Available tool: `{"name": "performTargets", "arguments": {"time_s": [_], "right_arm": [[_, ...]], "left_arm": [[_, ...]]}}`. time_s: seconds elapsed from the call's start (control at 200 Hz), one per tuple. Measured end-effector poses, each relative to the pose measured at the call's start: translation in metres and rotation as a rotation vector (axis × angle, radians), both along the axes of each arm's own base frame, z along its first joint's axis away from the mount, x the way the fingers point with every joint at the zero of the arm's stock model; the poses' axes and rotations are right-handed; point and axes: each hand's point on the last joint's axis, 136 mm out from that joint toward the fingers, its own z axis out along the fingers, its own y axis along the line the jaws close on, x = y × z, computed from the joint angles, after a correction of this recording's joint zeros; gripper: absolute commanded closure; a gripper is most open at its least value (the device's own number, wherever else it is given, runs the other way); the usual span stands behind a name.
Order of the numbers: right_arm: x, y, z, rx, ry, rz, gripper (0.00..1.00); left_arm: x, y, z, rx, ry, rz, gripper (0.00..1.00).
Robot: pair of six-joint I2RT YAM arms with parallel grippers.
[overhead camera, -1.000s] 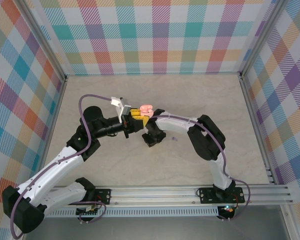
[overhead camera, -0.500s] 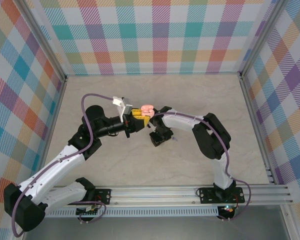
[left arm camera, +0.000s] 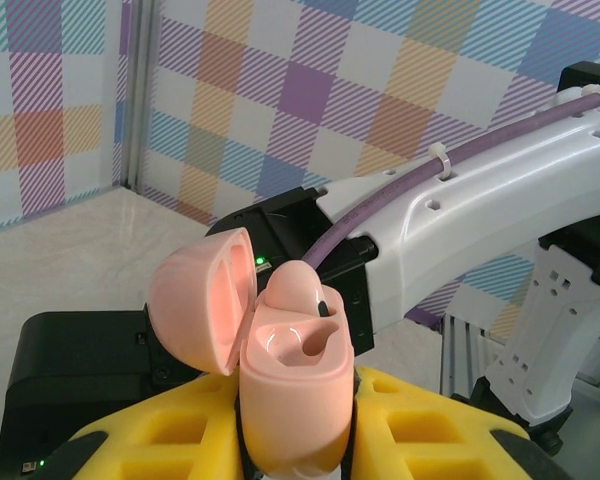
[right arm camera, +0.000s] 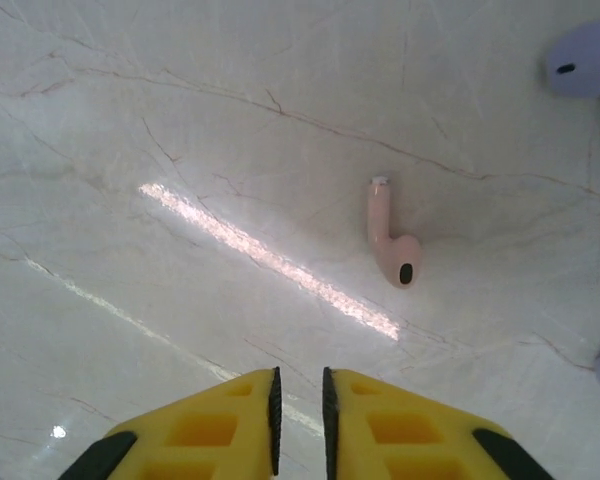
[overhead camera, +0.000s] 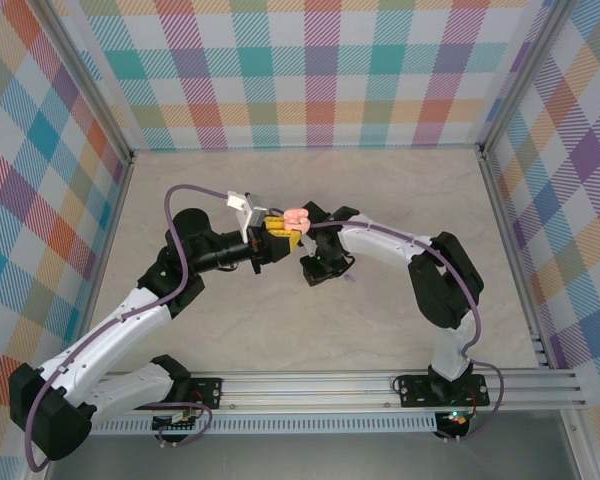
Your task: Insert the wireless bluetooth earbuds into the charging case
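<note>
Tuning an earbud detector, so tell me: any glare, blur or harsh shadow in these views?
Right wrist: a bright diagonal glare streak crosses the table, beside the sharp pink earbud, not covering it. Left wrist: the open pink case is crisp, its glossy inside catching highlights. Top external: even light, soft shadows, no glare.

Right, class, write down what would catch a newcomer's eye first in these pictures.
The open pink charging case stands out, clamped upright between the left arm's yellow fingers, lid swung aside and one pink earbud seated inside. Next comes the other pale pink earbud lying on the marble table ahead of the right fingers, with a lilac earbud at the upper corner of that view.
</note>
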Motion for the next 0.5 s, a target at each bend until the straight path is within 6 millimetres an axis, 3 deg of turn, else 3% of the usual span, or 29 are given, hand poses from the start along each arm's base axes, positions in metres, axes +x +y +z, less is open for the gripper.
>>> {"name": "performTargets", "arguments": {"time_s": [0.5], "right_arm": [[0.006, -0.013, -0.041, -0.098, 0.055, -0.081, 0.92]], "left_arm": [[0.001, -0.001, -0.001, 0.0, 0.01, 0.0, 0.74]]}}
